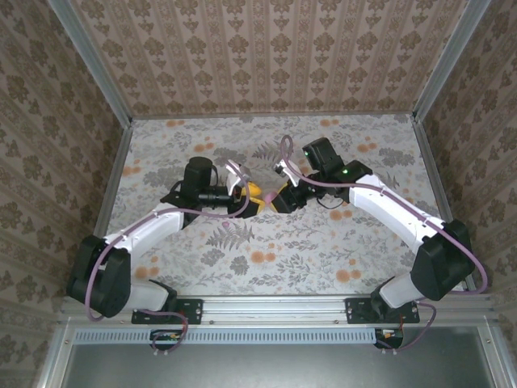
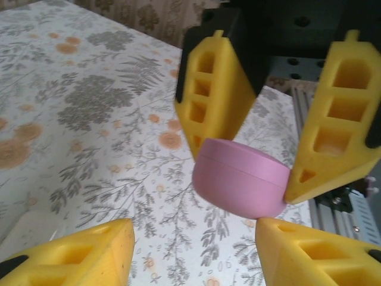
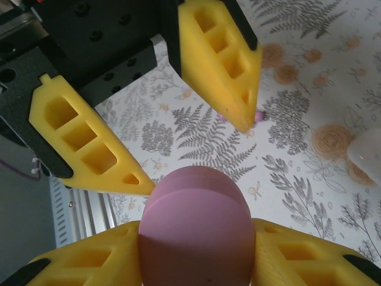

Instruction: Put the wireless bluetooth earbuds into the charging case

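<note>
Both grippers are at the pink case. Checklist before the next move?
1. Grip: right gripper clamps the case, both fingers on it: ok.
2. Clearance: case held above the table: ok.
3. Free hand: left gripper open, nothing between its fingers: ok.
4. Case lid open: not ok, looks shut.
5. All pieces to insert located: cannot tell; one tiny pink piece lies on the table near a left finger's tip.
</note>
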